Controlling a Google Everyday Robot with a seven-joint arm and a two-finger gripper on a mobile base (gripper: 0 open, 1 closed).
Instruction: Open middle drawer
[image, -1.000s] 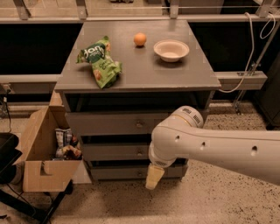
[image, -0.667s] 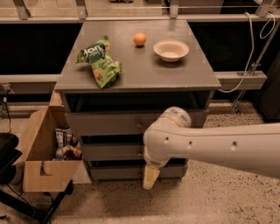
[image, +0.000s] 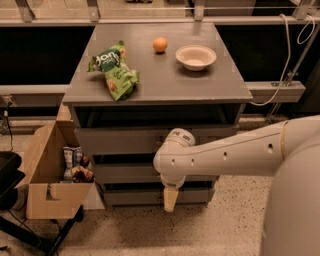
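The grey cabinet (image: 150, 85) has three drawer fronts. The middle drawer (image: 125, 173) is closed, and its centre knob is hidden behind my arm. The top drawer (image: 115, 140) and the bottom drawer (image: 130, 196) are closed too. My white arm reaches in from the right, with its wrist in front of the middle drawer's centre. My gripper (image: 170, 199) points down from the wrist, with its cream tip in front of the bottom drawer, just below the middle front.
On the cabinet top lie a green chip bag (image: 114, 70), an orange (image: 160, 44) and a white bowl (image: 195, 56). An open cardboard box (image: 47, 192) with snack packs stands left of the drawers. A black stand (image: 10, 182) is at far left. A cable (image: 282, 65) hangs at right.
My arm has swung a little to the left across the drawer fronts, and the gripper tip has shifted slightly left and moved down. The drawers have not moved.
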